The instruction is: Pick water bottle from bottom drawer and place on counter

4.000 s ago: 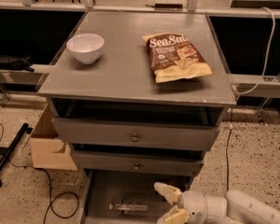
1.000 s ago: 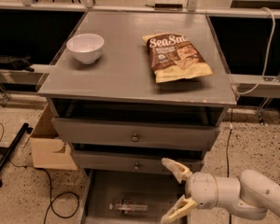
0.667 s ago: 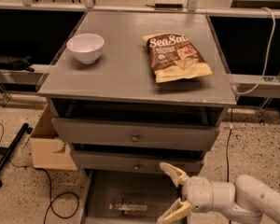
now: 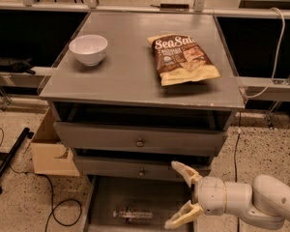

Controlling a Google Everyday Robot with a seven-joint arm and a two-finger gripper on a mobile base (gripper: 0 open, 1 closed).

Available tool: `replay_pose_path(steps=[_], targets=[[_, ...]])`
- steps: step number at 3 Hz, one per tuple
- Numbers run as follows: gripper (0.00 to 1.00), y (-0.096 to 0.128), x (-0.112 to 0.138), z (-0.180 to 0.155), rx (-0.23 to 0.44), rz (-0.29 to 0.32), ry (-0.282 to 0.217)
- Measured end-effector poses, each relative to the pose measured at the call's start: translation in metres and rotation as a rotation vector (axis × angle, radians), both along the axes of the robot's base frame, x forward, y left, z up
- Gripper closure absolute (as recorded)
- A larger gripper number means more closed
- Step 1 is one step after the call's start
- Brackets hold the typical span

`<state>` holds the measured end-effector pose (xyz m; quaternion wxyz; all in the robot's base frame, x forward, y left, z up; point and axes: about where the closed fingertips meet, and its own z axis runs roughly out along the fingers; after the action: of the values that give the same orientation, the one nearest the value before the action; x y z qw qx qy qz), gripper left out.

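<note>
The water bottle (image 4: 133,214) lies on its side on the floor of the open bottom drawer (image 4: 106,197), near its left middle. My gripper (image 4: 180,195) is open, its two tan fingers spread one above the other. It hangs over the right part of the drawer, to the right of the bottle and apart from it. The white forearm runs off to the lower right. The grey counter (image 4: 130,71) is the cabinet's top.
A white bowl (image 4: 88,49) and a brown chip bag (image 4: 182,58) sit on the counter. Two knobbed grey drawers (image 4: 140,140) stand slightly open above the bottom one. A cardboard box (image 4: 50,151) and black cables lie on the floor to the left.
My gripper has moved a little up and right, away from the bottle, over the last second, still open. The bottle has not moved.
</note>
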<state>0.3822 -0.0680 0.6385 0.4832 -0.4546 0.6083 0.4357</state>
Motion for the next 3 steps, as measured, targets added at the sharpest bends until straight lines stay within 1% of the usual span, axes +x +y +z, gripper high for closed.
replay_pose_path(steps=[1, 2, 3], targets=[[0.0, 0.016, 0.006, -0.023, -0.087, 0.03, 0.084], [0.0, 0.056, 0.033, -0.068, -0.224, 0.052, 0.138], [0.0, 0.057, 0.032, -0.069, -0.214, 0.049, 0.14]])
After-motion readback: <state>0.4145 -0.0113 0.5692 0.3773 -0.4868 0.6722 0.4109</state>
